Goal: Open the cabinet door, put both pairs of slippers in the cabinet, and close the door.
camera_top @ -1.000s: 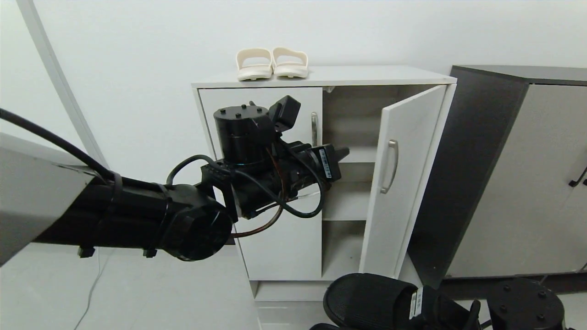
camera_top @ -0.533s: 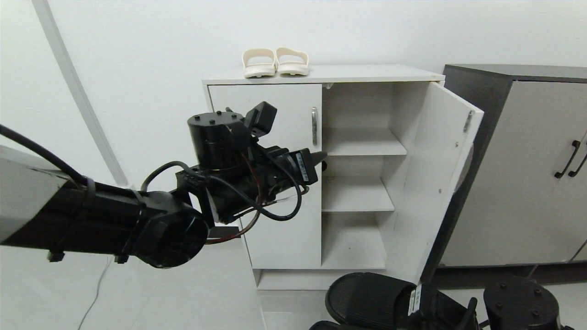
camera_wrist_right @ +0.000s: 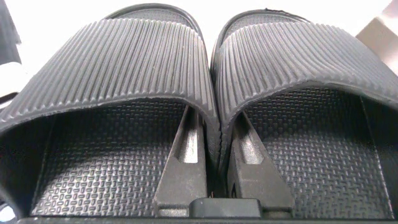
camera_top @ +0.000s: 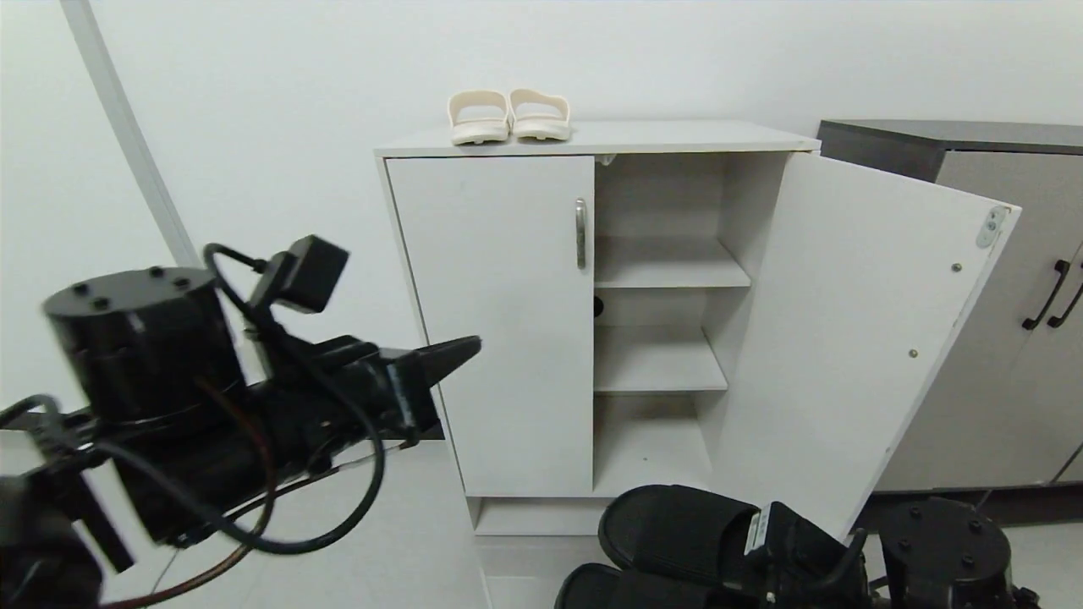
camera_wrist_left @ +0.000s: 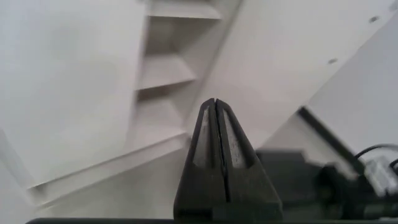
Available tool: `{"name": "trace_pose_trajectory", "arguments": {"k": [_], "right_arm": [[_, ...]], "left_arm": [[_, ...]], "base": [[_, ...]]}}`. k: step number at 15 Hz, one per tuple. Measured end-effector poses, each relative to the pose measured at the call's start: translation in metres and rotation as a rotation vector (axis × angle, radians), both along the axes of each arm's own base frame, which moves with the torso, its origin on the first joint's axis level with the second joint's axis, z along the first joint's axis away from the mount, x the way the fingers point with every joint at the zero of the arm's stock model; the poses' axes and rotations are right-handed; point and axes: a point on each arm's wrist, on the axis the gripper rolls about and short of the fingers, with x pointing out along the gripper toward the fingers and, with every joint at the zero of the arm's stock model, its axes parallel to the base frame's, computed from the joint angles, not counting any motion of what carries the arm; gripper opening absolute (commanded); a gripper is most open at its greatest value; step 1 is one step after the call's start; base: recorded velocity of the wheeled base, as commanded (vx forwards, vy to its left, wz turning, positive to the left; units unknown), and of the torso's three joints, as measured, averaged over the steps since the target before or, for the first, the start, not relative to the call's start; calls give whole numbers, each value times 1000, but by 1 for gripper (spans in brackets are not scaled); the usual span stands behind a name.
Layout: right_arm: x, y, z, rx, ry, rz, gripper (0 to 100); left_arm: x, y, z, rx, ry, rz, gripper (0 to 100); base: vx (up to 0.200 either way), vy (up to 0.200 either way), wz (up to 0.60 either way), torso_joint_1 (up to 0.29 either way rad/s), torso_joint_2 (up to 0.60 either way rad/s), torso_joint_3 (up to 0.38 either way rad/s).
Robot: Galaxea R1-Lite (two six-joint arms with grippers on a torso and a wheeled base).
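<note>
**A:** Where are the black slippers (camera_top: 668,529)?

**B:** Low down in front of the cabinet (camera_top: 694,135), just before its open half. The right gripper (camera_wrist_right: 216,118) has them. One of its fingers (camera_wrist_right: 186,162) lies inside each slipper, and the two side walls that meet in the middle are pinched between them. The pair sits side by side, straps up, toes pointing away from the gripper.

**A:** How far open is that gripper?

**B:** Barely. Only the two rubber walls keep the fingers apart.

**A:** And the other pair?

**B:** The cream slippers (camera_top: 508,116) stand on top of the cabinet, side by side above its left door (camera_top: 499,321). They touch each other, and no gripper is near them.

**A:** What about the cabinet itself?

**B:** Its right door (camera_top: 854,338) is swung wide open, with the inner face turned towards the camera. The opening shows two shelves (camera_top: 668,262) and a bottom compartment below them. The left door is shut, and its handle (camera_top: 580,233) stands upright at the edge next to the opening.

**A:** And the left gripper (camera_wrist_left: 215,106)?

**B:** It is held out before the cabinet's left door, about halfway up and well apart from it, with the tip pointing towards the cabinet. Its fingers (camera_wrist_left: 202,143) are pressed flat together along their whole length and grip nothing.

**A:** Anything else nearby?

**B:** A grey cabinet (camera_top: 998,338) stands just beside the cabinet on its right, partly behind the open door.
</note>
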Motion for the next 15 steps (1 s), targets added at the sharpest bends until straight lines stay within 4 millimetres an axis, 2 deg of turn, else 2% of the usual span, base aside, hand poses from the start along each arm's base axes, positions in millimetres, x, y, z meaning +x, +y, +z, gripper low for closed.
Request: {"name": "trace_pose_trajectory", "arguments": {"k": [6,9,13,15], "right_arm": [[6,-1,-6,-4,3,-25,0],[8,-3,-6,-1,0,-36,0],[9,-3,-9,-8,7,-37,0],[9,-3,-10,-13,12,-38,0]], "left_arm": [[-103,65,-28,107,-7,294,0],[-151,96,-50,197,-9,460,0],[-203,115,-85,278,-60,665,0],[-213,116,-108,297,-83,736,0]], "base": [[0,0,0,0,0,0],[0,0,0,0,0,0],[0,0,0,0,0,0],[0,0,0,0,0,0]]}}
